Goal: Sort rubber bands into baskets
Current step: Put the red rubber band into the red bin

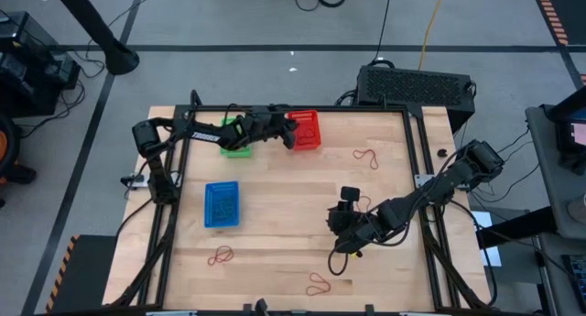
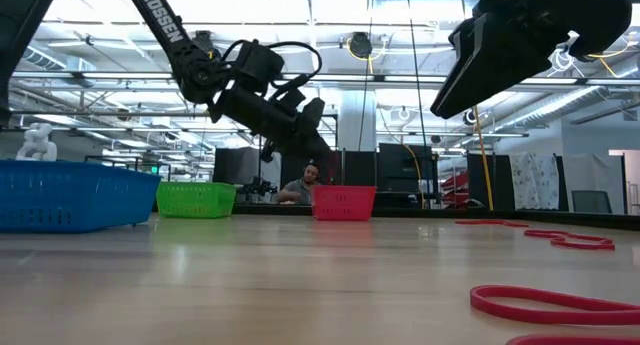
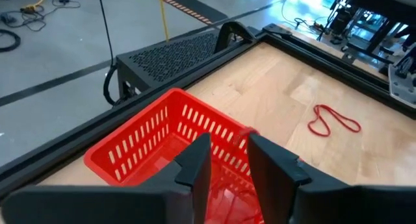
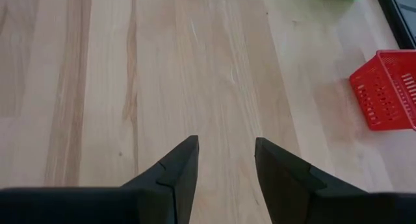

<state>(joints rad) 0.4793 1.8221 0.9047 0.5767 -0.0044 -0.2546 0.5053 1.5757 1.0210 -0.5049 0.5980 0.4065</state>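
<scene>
My left gripper [image 3: 231, 159] hangs open just above the red basket [image 3: 153, 143], which stands at the table's far edge beside the green basket [image 1: 236, 150]. A short red loop of rubber band [image 3: 247, 132] shows at one fingertip, over the basket's inside. The blue basket [image 1: 221, 204] stands on the left half of the table. Loose red rubber bands lie flat on the wood: one at the far right [image 1: 366, 157] and two near the front edge [image 1: 220, 256] [image 1: 318, 283]. My right gripper [image 4: 225, 160] is open above bare wood at the right middle, with nothing between its fingers. My left gripper has a red rubber band's loop [image 3: 247, 132] beside one fingertip [image 3: 260, 146], over the red basket's inside. Whether the finger touches that loop, I cannot tell. The fingers slant down from the table's left toward the basket.
A black metal frame [image 1: 417, 160] runs round the tabletop. A black perforated box [image 1: 417, 85] sits behind the far right corner. Bare wood lies in the table's middle. In the low view a person [image 2: 303, 189] sits in the room behind the baskets.
</scene>
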